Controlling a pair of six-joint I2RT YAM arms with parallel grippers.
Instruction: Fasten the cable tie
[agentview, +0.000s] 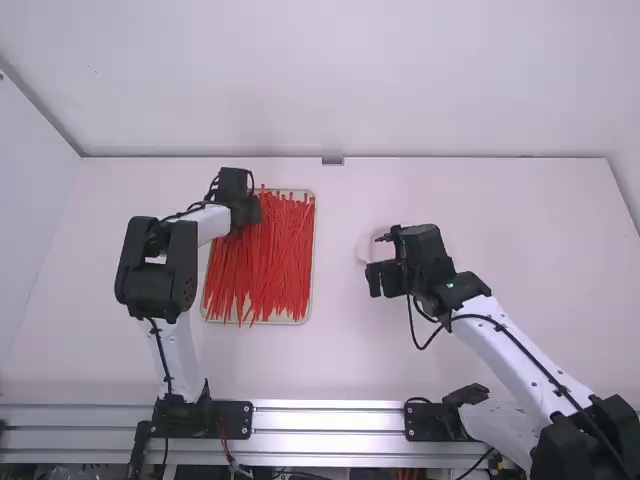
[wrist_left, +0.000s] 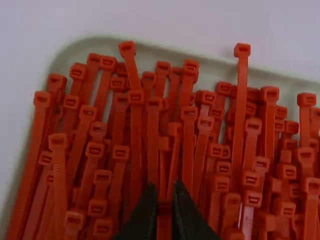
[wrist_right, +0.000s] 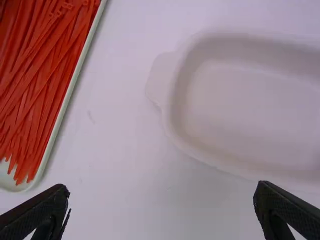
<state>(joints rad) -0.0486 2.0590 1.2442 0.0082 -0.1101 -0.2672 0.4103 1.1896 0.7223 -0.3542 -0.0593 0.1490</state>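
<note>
White tabletop (agentview: 520, 220) carries everything, with the two arms based at its near edge. The left arm (agentview: 160, 265) bends up and forward so that its wrist hangs over the far end of a pale, shallow tray (agentview: 311, 250), which lies left of the table's middle. The right arm (agentview: 500, 335) stretches from the right towards the centre and stops over a white plastic dish (wrist_right: 240, 110) with a small tab handle; the dish sits on the bare table just below that arm's wrist, well apart from the tray.

A thick heap of red cable ties (agentview: 262, 262) fills the tray, lying roughly lengthwise, square heads towards the far end and tails fanned at the near end. In the left wrist view the heads crowd against the tray's rounded rim.

The right gripper (agentview: 378, 272) hovers above the table with its jaws spread wide and nothing between them. The left gripper (wrist_left: 164, 210) is down in the heap, its jaws drawn close together and pinching the strap of a single tie (wrist_left: 164, 222).
</note>
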